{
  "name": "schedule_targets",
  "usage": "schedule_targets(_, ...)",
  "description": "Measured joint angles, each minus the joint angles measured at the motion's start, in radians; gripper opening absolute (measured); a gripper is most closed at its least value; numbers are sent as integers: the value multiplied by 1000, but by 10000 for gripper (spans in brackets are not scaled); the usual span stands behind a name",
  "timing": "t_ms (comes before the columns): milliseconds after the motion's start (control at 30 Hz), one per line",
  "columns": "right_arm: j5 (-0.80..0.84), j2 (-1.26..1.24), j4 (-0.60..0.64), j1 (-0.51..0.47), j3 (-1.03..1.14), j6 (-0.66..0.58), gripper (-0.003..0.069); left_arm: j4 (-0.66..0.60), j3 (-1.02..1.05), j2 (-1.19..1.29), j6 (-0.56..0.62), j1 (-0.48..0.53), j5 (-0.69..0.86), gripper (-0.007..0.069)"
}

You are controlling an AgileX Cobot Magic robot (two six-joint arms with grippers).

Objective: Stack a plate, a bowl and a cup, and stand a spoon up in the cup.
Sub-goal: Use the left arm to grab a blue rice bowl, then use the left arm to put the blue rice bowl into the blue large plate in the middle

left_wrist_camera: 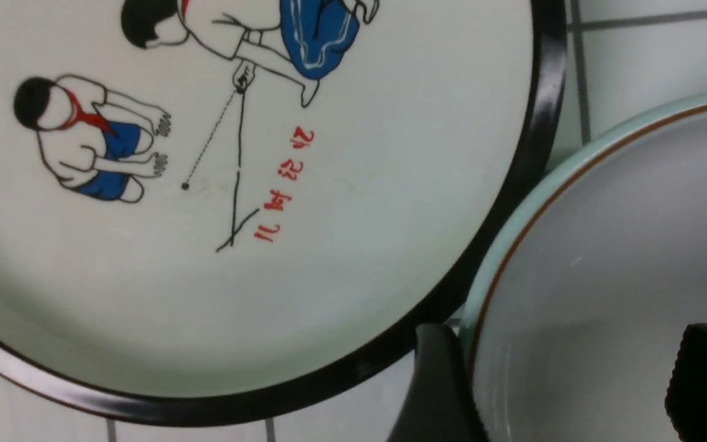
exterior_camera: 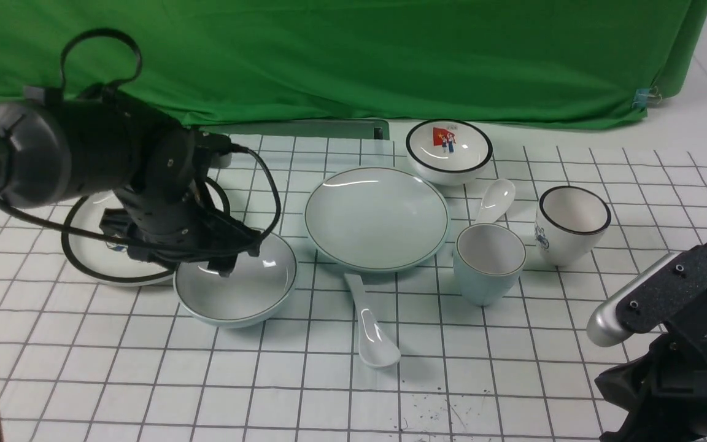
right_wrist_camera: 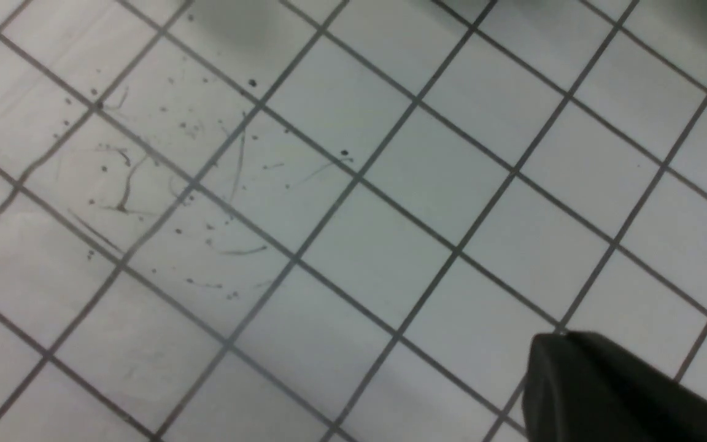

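Straddles the rim of the bowl (exterior_camera: 249, 294) with the left tool (left_wrist_camera: 568, 350), jaws wide: one finger inside, one outside. Just beside it, the black-rimmed plate (left_wrist_camera: 267, 307) with cartoon children and red characters (apparently 儿时记忆). Further right on the desk (exterior_camera: 145, 380): the plain plate (exterior_camera: 378, 218), the spoon (exterior_camera: 372, 325) in front of it, the cup (exterior_camera: 488, 264) near its right edge. Holds the right tool (right_wrist_camera: 574, 380) closed over scuffed grid squares.

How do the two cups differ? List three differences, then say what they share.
1. The green cup is pale green outside; the white cup is white.
2. The green cup has a thin dark rim line; the white cup has a bold black rim.
3. The green cup is plain; the white cup bears a blue drawing.
Both stand upright and empty, with white insides.
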Motion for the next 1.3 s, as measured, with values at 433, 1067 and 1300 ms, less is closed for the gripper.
schedule_targets(433,-5,0,0,0,0,0,37,-126,-131,28,140,5,-31,-12)
schedule_targets(1067,-24,1,0,0,0,3,62,-596,-601,388,537,-11,-39,-10)
schedule_targets(1300,-15,8,10,0,-2,92,81,-598,-611,397,544,-24,-45,85)
